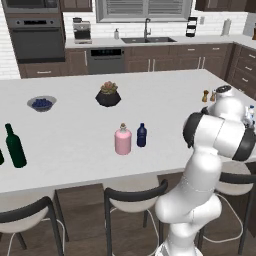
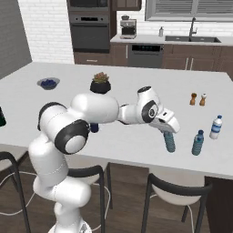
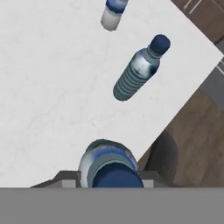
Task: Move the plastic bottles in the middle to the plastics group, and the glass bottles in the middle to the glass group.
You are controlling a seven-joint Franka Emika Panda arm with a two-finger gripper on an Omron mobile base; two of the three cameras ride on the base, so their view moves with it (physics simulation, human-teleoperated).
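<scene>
White kitchen island desk (image 2: 136, 136). Gripper (image 2: 169, 132) jaws set wide around teal plastic bottle (image 2: 169, 142) by its upper body, near the desk's front edge beside the plastics group (image 2: 198, 143). Likely light, slick, crushable; upper-body grip looks sound.

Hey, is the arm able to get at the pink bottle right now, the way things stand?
Probably not yet. The gripper is set around a teal bottle at the plastics group, far right. The pink bottle stands unobstructed mid-counter beside the navy bottle, so once emptied, the way looks free.
</scene>
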